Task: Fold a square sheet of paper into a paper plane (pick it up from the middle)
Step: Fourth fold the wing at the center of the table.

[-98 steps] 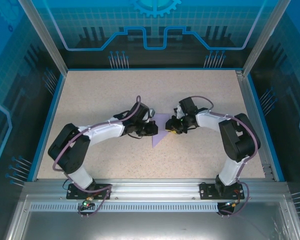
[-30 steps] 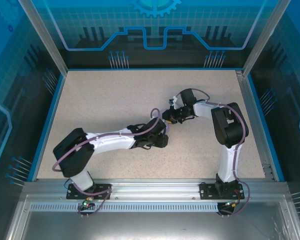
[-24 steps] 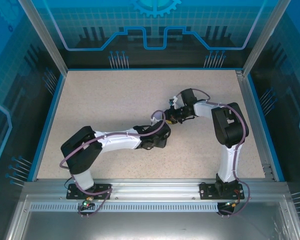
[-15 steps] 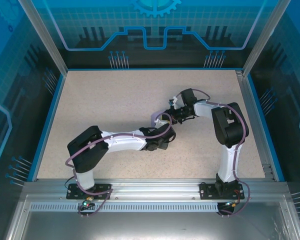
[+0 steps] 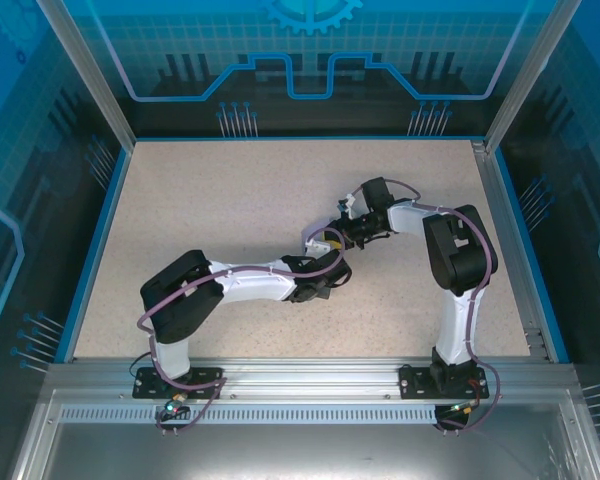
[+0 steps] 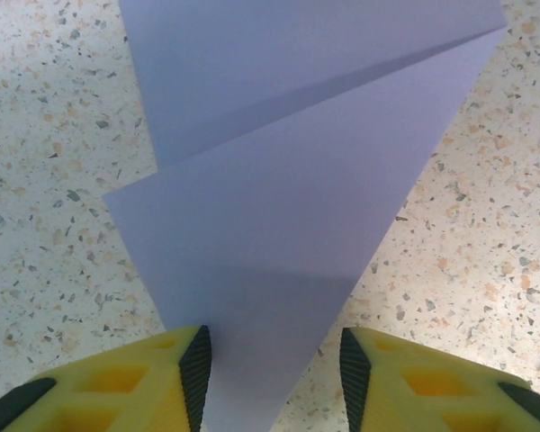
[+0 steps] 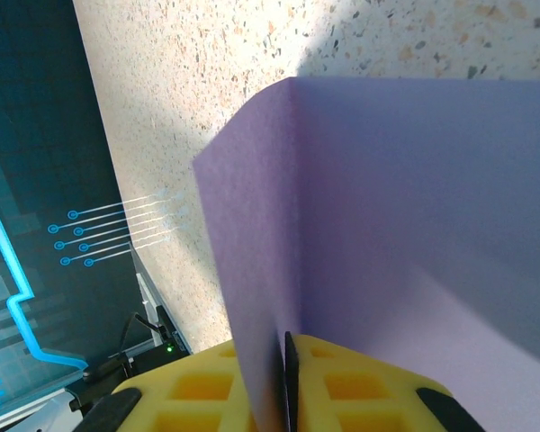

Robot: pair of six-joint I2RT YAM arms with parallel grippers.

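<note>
a: left arm (image 5: 250, 283) — white shells, black joints, a purple cable (image 5: 270, 266) strung along it.
b: same on the right arm (image 5: 450, 335), with a black plate (image 5: 442, 381) bolted at its foot.
a: up close now, yellow fingers (image 6: 117, 382) with moulded cut-outs — ridged black pads (image 6: 196, 364) inside.
b: right fingers (image 7: 207, 389), same yellow.

Seen from above, the paper (image 5: 309, 238) is mostly hidden; the left wrist view crops its far edge.

Lavender paper (image 6: 270, 243), folded, tapers to pt.
</note>
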